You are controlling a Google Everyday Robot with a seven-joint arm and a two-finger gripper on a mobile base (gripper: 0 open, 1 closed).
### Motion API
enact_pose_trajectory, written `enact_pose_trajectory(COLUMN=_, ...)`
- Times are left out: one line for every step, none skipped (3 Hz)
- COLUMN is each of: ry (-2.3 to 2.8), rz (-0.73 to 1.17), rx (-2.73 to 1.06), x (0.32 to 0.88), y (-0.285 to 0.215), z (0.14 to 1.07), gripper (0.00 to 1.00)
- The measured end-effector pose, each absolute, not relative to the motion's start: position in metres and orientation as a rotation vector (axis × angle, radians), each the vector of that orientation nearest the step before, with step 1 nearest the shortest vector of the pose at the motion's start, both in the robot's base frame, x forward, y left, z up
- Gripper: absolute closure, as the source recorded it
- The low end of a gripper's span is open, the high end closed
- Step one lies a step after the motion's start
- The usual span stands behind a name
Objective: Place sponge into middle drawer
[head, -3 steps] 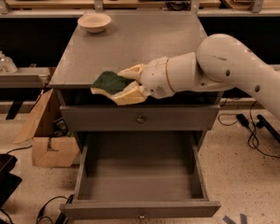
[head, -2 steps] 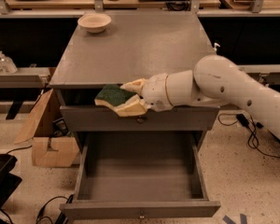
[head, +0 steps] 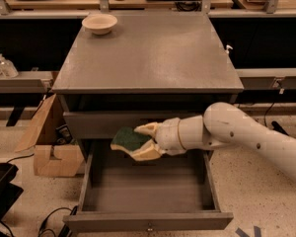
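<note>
1. Green-faced sponge (head: 129,138) sits clamped tight in my gripper (head: 142,142).
2. Both hang over the back of the open grey middle drawer (head: 148,220), just below the closed upper drawer front (head: 96,124).

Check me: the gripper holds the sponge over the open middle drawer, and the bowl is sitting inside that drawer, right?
No: the camera view shows the bowl on the cabinet top, at its far left corner, not inside the drawer. The rest stands: the gripper holds the sponge over the open middle drawer.
</note>
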State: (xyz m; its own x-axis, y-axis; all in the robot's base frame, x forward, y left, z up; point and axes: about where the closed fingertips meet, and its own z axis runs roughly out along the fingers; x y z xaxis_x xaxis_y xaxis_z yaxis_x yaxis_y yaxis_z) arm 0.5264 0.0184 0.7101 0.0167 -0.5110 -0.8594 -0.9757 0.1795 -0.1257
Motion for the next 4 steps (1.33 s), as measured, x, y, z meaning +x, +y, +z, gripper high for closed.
enact_pose_trajectory(ry=1.631, rz=0.68, rx=-1.524, x=0.517, y=0.009, z=0.656, gripper=1.0)
enact_pose_trajectory(ry=1.661, rz=0.705, rx=-1.509, x=0.526, y=-0.012, z=0.585, gripper=1.0)
enact_pose_trajectory(ry=1.701, rz=0.731, rx=-1.425, x=0.535, y=-0.032, z=0.527, gripper=1.0)
enact_pose_trajectory(ry=1.768, rz=0.733, rx=-1.335, x=0.546, y=-0.051, z=0.483, gripper=1.0)
